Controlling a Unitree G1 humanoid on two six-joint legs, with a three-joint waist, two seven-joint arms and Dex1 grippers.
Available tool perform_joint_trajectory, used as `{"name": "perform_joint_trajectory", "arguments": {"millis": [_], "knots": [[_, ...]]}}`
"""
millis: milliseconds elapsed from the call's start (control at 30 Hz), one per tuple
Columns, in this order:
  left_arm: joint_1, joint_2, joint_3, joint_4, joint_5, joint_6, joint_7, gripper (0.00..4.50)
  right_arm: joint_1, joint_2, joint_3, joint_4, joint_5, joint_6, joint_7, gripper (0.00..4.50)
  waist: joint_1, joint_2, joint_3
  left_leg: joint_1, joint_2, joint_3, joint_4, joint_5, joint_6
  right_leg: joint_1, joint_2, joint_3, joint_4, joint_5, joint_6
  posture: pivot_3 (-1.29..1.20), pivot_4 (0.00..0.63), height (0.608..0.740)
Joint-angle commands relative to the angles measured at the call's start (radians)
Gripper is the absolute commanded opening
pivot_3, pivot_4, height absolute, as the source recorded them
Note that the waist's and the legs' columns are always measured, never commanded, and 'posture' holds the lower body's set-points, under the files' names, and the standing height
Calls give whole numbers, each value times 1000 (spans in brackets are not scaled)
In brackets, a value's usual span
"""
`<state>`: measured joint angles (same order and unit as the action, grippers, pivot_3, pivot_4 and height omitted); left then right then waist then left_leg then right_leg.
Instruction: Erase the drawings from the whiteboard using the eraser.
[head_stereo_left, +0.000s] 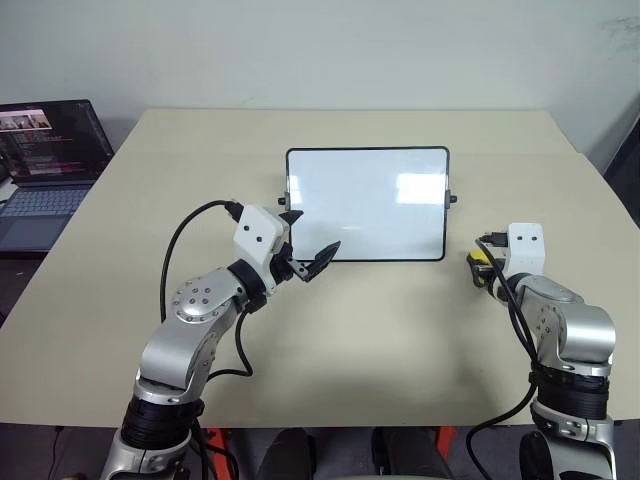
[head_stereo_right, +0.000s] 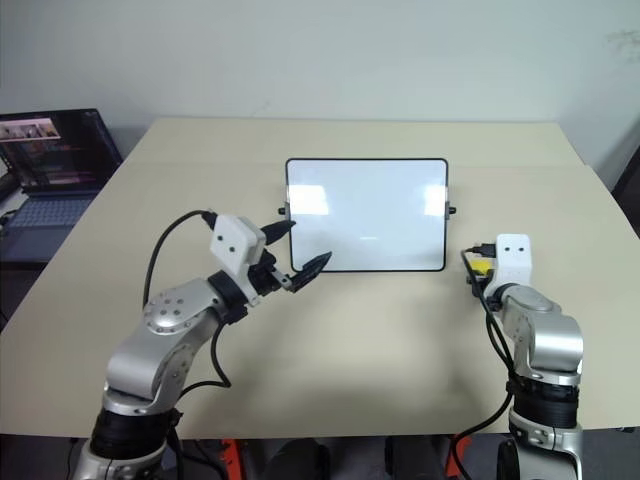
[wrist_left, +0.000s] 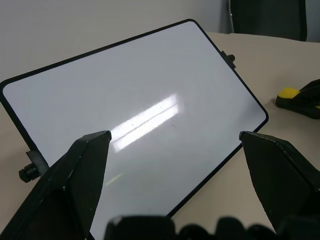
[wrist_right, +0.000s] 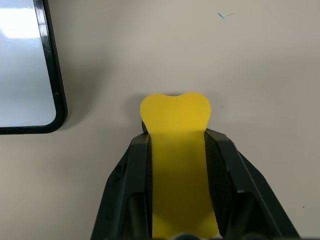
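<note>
The whiteboard (head_stereo_left: 367, 205) lies in the middle of the table, black-framed with small side knobs. Its surface reads plain white with glare, with no drawings on it. My left gripper (head_stereo_left: 314, 236) hovers open at the board's near left corner, its fingers (wrist_left: 85, 170) spread over the white surface. To the right of the board, low over the table, my right gripper (wrist_right: 176, 136) is shut on the yellow eraser (wrist_right: 175, 115). The eraser's rounded tip sticks out past the fingertips. It also shows as a yellow block (wrist_left: 288, 93) beyond the board's right edge.
An open laptop (head_stereo_left: 45, 170) sits on a lower surface off the table's far left corner. The beige table (head_stereo_left: 350, 360) stretches bare in front of and behind the board. A wall stands behind its far edge.
</note>
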<state>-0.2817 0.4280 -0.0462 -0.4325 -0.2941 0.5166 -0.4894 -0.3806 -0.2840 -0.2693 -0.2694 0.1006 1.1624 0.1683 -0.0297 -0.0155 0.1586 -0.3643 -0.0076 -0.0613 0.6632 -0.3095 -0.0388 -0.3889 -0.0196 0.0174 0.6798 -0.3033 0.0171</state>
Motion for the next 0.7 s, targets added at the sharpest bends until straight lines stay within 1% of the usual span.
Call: {"name": "perform_joint_trajectory", "arguments": {"millis": [33,267,333,400,567,600,700], "knots": [[-8,-2,11,-31,0,-15,4,4500,3,-6,6,-23,7,-25,-9,1140,0,0,0,0,0,0,0,0,0,0,0,0,0,0,0,0,150,740],[-12,-1,11,-29,2,-17,3,4500,-3,-14,3,-16,15,-34,-5,1140,0,0,0,0,0,0,0,0,0,0,0,0,0,0,0,0,150,740],[-11,0,13,-28,2,-19,2,4500,0,-10,2,-17,16,-36,-6,1844,0,0,0,0,0,0,0,0,0,0,0,0,0,0,0,0,150,740],[-9,1,13,-29,3,-21,1,4500,3,-7,0,-20,24,-39,0,2409,0,0,0,0,0,0,0,0,0,0,0,0,0,0,0,0,150,740],[-7,0,12,-30,3,-22,0,4500,6,-12,2,-21,19,-43,-11,4249,0,0,0,0,0,0,0,0,0,0,0,0,0,0,0,0,150,740],[-7,0,12,-30,3,-22,0,4500,5,-13,2,-20,19,-44,-12,4465,0,0,0,0,0,0,0,0,0,0,0,0,0,0,0,0,150,740],[-7,1,13,-28,3,-23,-2,4500,-3,-12,-2,-21,24,-38,-14,4465,0,0,0,0,0,0,0,0,0,0,0,0,0,0,0,0,150,740]]}}
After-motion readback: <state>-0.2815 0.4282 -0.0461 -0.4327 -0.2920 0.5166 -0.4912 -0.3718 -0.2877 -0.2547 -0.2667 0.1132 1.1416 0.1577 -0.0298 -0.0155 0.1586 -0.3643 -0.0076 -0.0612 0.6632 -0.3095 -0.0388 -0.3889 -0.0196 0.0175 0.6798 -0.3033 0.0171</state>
